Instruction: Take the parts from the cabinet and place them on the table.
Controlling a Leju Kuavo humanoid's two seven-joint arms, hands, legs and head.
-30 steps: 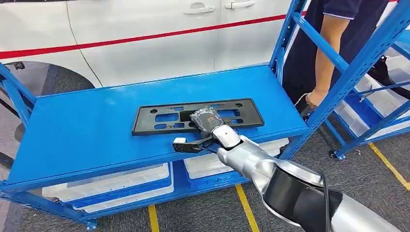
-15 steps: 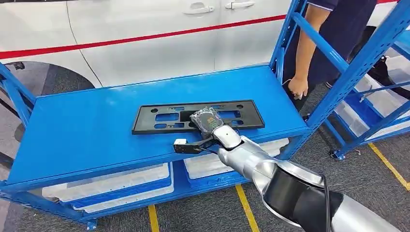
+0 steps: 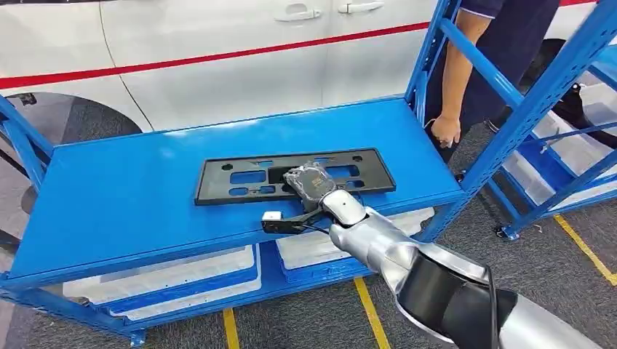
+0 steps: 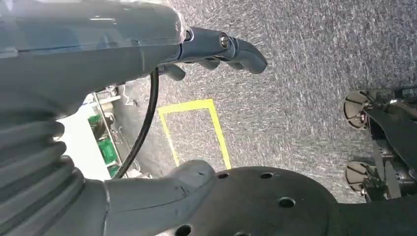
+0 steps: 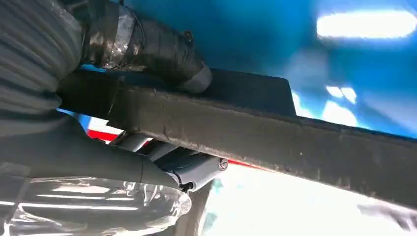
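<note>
While the right hand grips the near edge of the black plastic part lying flat on the blue cabinet shelf, lifting and carrying to the table remain undone.

Silver right arm, black elbow cover, thin black cable.

Person (head cropped off)

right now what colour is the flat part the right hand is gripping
Black plate, with cut-out slots, held by the right hand on the blue shelf; clearest in the head view.
</note>
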